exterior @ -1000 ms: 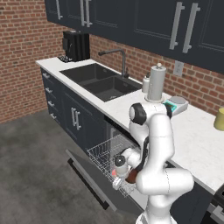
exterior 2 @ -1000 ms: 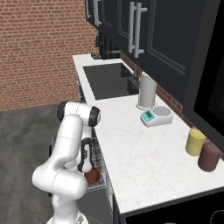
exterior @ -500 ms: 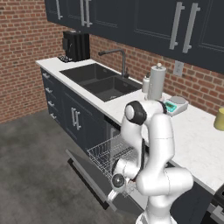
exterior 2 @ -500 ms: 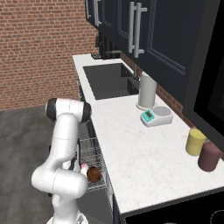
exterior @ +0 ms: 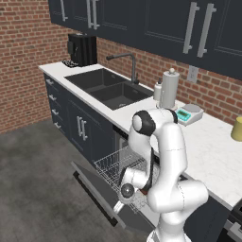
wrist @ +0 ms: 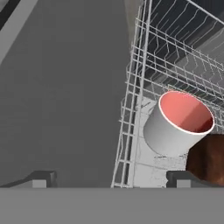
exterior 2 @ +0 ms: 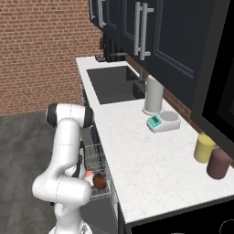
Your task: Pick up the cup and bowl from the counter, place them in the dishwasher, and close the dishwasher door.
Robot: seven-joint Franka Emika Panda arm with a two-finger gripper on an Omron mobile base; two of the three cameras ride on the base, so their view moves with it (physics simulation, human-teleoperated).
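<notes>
Cup [wrist: 177, 127] and bowl [wrist: 207, 159] are seen lying in the wire rack [wrist: 144, 78] of the dishwasher, just ahead of the end effector [wrist: 111, 178] and to its right in the hand view, cup tilted and touching the bowl; both judged loaded, leaving only the dishwasher door [exterior: 97, 189] to be shut. End effector is spread and empty. Arm is folded steeply downward beside the counter [exterior 2: 137, 155], hand low over the rack's edge.
</notes>
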